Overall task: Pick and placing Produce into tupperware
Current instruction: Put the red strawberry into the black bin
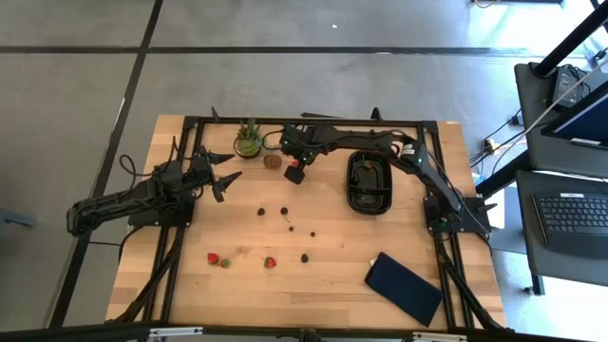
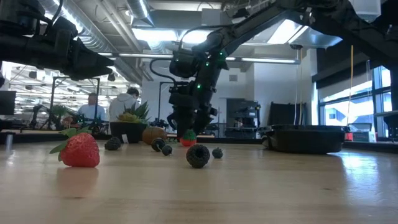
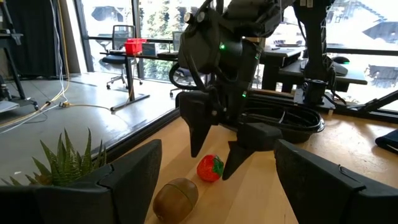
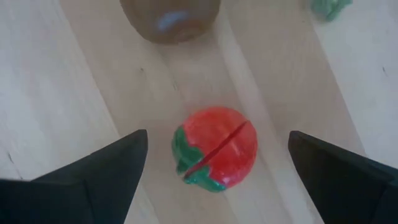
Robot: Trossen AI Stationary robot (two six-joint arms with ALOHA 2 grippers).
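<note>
The right end effector is hanging wide open right over a small red strawberry, which is lying on the worktop between the two fingers and touching neither. It is looking light, hard and a bit slippery, so squeezing its round middle, not the green top, is probably best. The left end effector is waiting open, well off to the side, and the tupperware is sitting near, on the other side

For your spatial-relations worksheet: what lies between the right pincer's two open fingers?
A red strawberry with a green top lies on the wooden table between the right pincer's open fingers, untouched. The right wrist view shows this; the left wrist view confirms it.
</note>
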